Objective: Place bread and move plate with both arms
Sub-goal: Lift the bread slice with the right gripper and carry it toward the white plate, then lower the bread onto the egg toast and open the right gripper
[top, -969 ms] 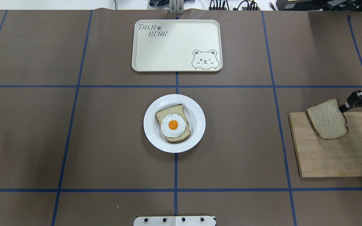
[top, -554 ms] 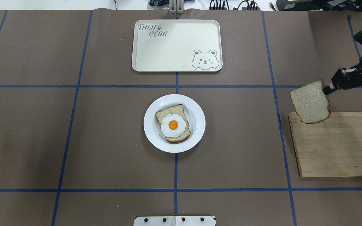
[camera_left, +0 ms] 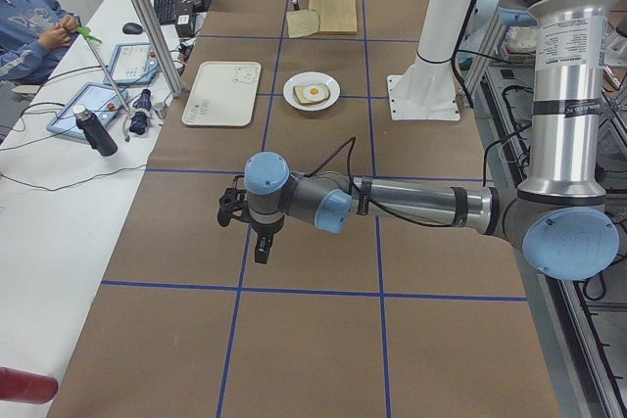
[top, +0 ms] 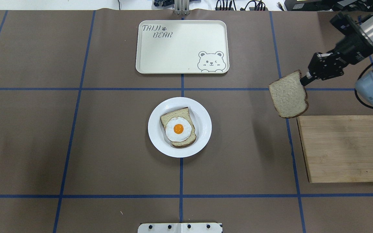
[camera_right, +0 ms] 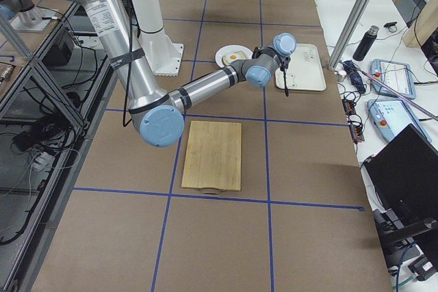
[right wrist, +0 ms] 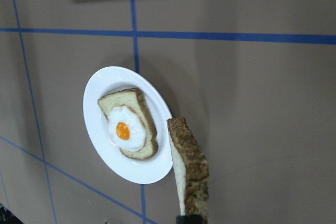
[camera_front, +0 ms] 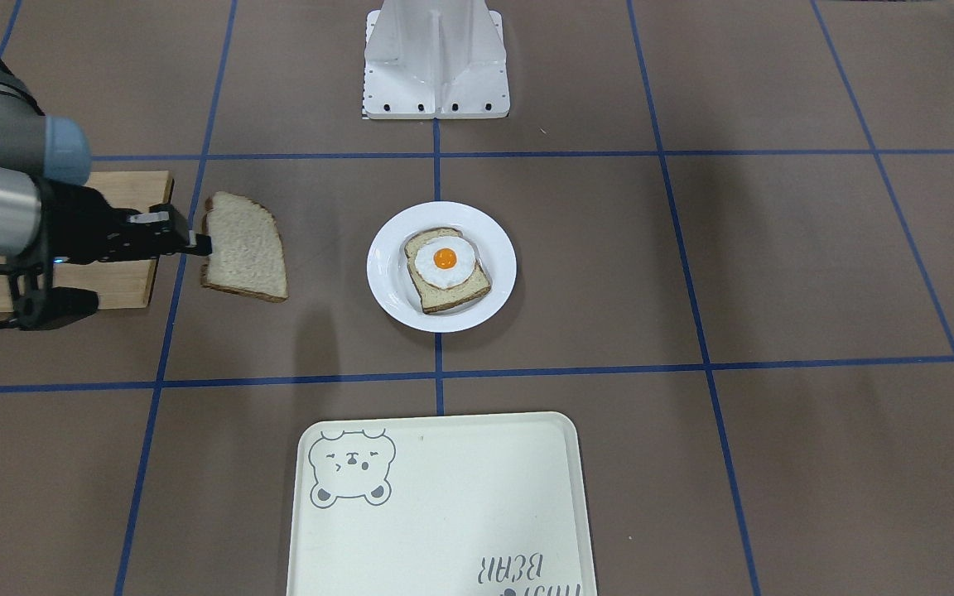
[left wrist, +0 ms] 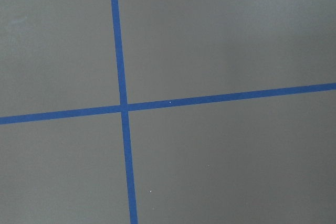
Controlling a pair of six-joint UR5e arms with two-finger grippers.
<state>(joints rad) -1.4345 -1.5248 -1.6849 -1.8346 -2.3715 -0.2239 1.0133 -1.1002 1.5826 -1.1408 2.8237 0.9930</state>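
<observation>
Brown tabletop (top: 108,145), blue tape grid. Right claw (top: 302,81) pinches bread (top: 288,98) by its crust, aloft; plate (top: 155,142) lies well beyond claw's tip. Left claw (camera_left: 263,254) far off, grip unreadable.

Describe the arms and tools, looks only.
The left arm and right arm are silver-grey tubes with light blue joint caps, black cables and a printed label on the big tube. The left tool and right tool are small and black.

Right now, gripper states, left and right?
Left gripper: cannot tell; the jaws show only small in the side view.
Right gripper: closed, holding the plain bread slice.
</observation>
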